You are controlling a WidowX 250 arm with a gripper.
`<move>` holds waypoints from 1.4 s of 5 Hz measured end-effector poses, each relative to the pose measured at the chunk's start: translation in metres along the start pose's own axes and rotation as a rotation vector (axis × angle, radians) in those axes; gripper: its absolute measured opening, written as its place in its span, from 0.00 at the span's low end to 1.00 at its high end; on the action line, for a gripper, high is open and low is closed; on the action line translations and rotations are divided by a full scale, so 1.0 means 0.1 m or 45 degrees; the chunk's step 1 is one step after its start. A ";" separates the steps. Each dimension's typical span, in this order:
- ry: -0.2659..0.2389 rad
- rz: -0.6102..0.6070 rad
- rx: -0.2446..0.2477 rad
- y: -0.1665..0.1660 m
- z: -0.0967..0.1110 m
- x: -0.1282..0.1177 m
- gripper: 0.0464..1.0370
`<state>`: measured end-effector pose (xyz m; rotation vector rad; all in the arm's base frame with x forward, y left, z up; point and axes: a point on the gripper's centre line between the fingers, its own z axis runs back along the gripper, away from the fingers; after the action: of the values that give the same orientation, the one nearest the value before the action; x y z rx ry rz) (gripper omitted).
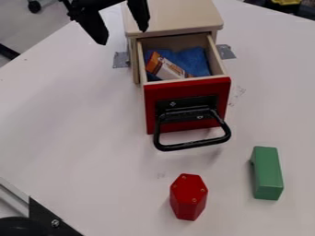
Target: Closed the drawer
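Drawer (184, 88) with a red front, pulled out of its small wooden cabinet, lies below and to the right of the black claw (123, 36) in the camera view. The claw hangs down from the top edge, its two fingers spread wide with nothing between them. One fingertip shows against the pale cabinet top (178, 14), near its left edge; the other shows against the white table, left of the cabinet. Both fingertips are apart from the drawer.

Inside the drawer is a crumpled blue cloth (197, 60), with a small orange and white box (169, 69) lying at a slant beside it, toward the left wall. Pieces of grey tape (120, 60) show on the table at either side of the cabinet.

On the red front, a black looped handle (192, 145) juts out toward the bottom of the view. Farther from the claw, past the handle, a red six-sided block (189, 196) stands upright on the table (73, 115). To its right, and a little higher in the view, is a green block (267, 173), apart from both the red block and the drawer. A dark metal corner piece (49, 217) shows at the lower left.
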<state>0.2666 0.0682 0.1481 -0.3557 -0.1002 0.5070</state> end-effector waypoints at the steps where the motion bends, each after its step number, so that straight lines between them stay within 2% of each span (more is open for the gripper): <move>1: 0.033 0.013 0.002 0.03 -0.07 -0.02 0.96; 2: 0.072 -0.041 0.015 0.00 -0.21 -0.21 0.96; 3: 0.044 -0.124 0.033 -0.06 -0.25 -0.35 0.96; 5: 0.043 -0.287 0.084 -0.09 -0.52 -0.63 0.96; 7: 0.077 -0.454 0.127 -0.19 -0.71 -0.94 0.96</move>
<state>0.2060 -0.0155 0.0881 -0.2482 -0.0772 0.1478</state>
